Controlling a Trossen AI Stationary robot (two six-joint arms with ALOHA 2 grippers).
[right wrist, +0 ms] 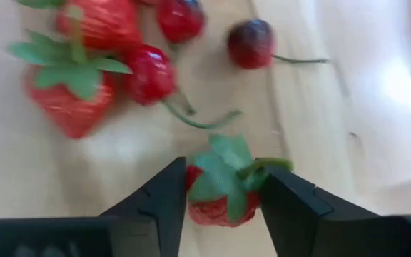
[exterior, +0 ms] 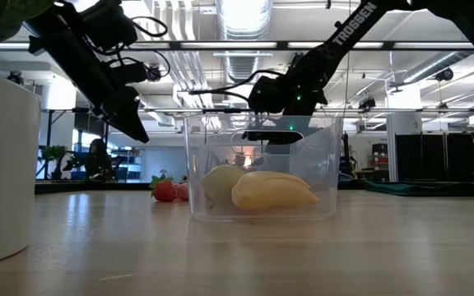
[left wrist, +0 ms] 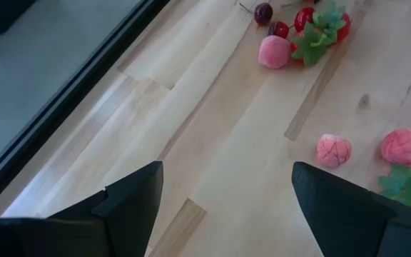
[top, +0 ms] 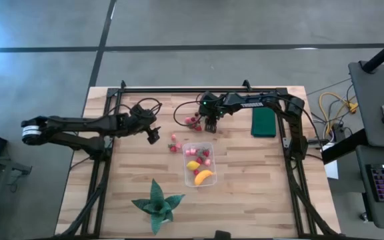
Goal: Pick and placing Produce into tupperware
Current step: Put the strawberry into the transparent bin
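Note:
The clear tupperware stands mid-table and holds a banana, a lemon and red pieces; in the low view it shows as the tupperware. Loose strawberries and cherries lie beyond it, and more pieces lie to its left. My right gripper is down in the far cluster, closed on a leafy strawberry. My left gripper hangs open above bare wood left of the tupperware, and the left wrist view shows nothing between the fingers of this left gripper. My right gripper pinches one small strawberry between its two fingers, which sit on the berry's two sides just under its green leaf cap. The fingers come steeply from above. Whether the berry rests on the wood or is lifted, I cannot tell.
A dark green flat rectangle lies at the far right. A green spiky plant stands near the front edge. Pink pieces lie ahead of my left gripper. A black frame runs along the table's far edge, with more rails along both sides.

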